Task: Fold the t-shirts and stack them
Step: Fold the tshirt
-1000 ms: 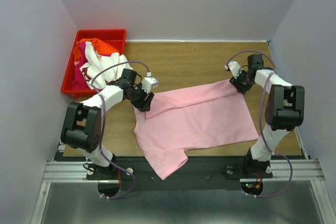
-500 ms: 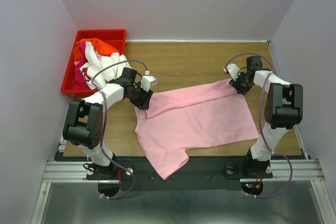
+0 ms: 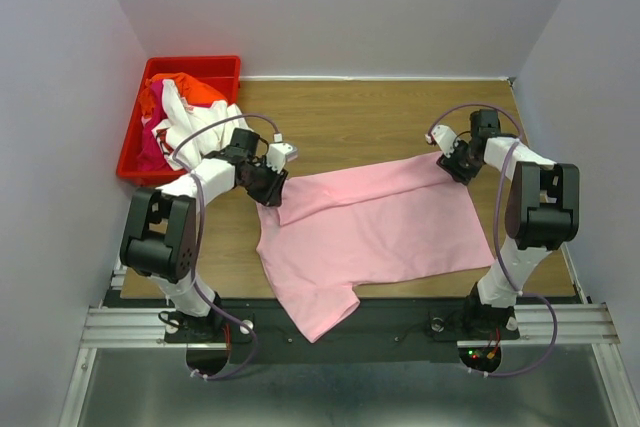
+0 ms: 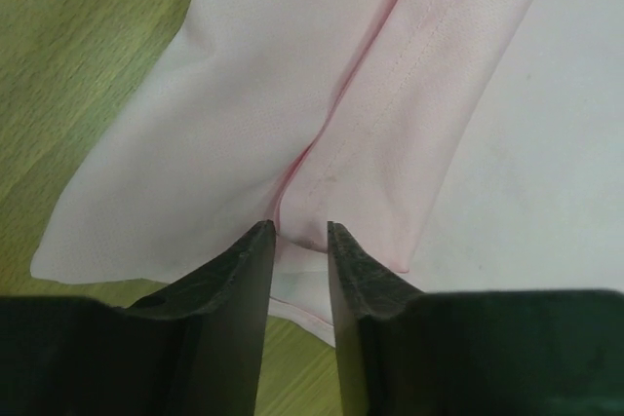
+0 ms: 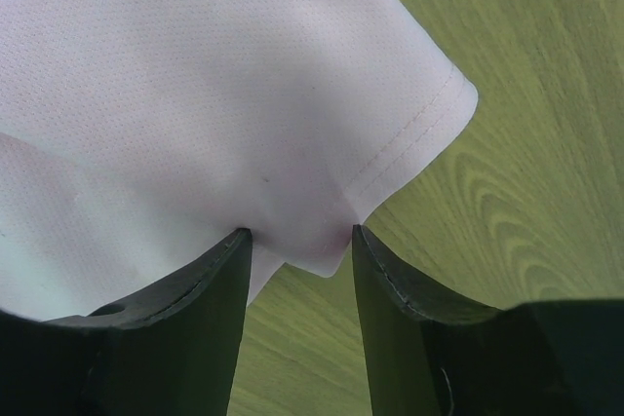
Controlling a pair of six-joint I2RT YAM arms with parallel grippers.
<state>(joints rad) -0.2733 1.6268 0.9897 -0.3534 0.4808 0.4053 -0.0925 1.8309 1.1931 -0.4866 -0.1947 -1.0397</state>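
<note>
1 pink t-shirt (image 3: pixel 380 227), 1 bin (image 3: pixel 200 65)

Bright, even light is filling every view. Faint shadow is pooling on the pink t-shirt (image 4: pixel 244 94) ahead of the left gripper (image 4: pixel 297 231).

Raised fold of pink t-shirt (image 4: pixel 409 94) between tool (image 4: pixel 300 231) tips; wooden table (image 4: pixel 78 65) left.

spread t-shirt (image 3: pixel 370 232): on table (image 3: pixel 380 117) centre | bin (image 3: pixel 135 142): far left | heaped t-shirts (image 3: pixel 185 112): in bin
</note>
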